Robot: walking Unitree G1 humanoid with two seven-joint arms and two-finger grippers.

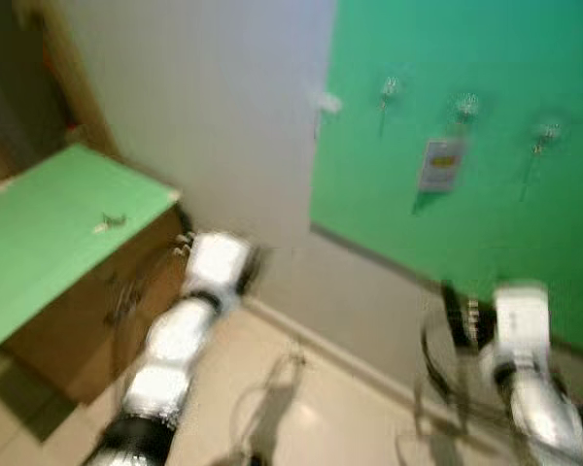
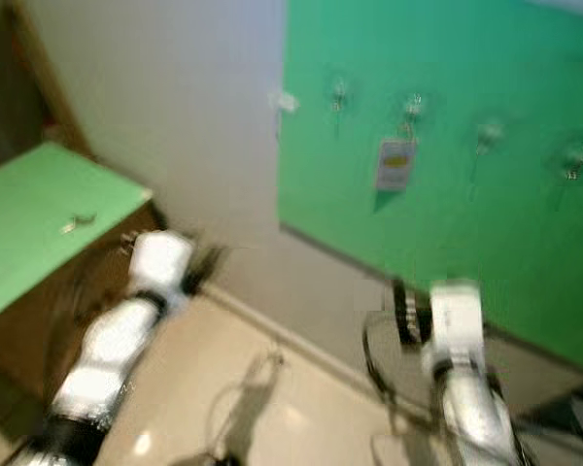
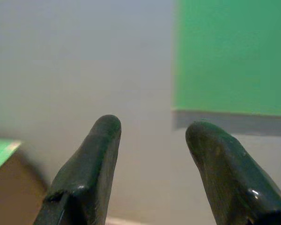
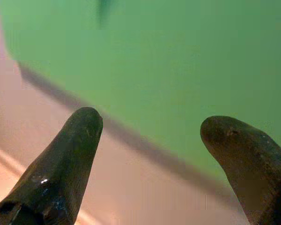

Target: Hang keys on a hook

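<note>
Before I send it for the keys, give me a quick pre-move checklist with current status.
1. Keys located: ok. They lie on the green cabinet top at the robot's left, keys.
2. Left gripper free: ok, open with nothing between the fingers, facing the wall.
3. Right gripper free: ok, open and empty, facing the green board.
4. Free hook: ok. The hooks on the board look bare, apart from one carrying a tag.
5. Picture sharp enough to aim: not ok, both eye views are blurred.
6. Keys within the left arm's reach: cannot tell.
</note>
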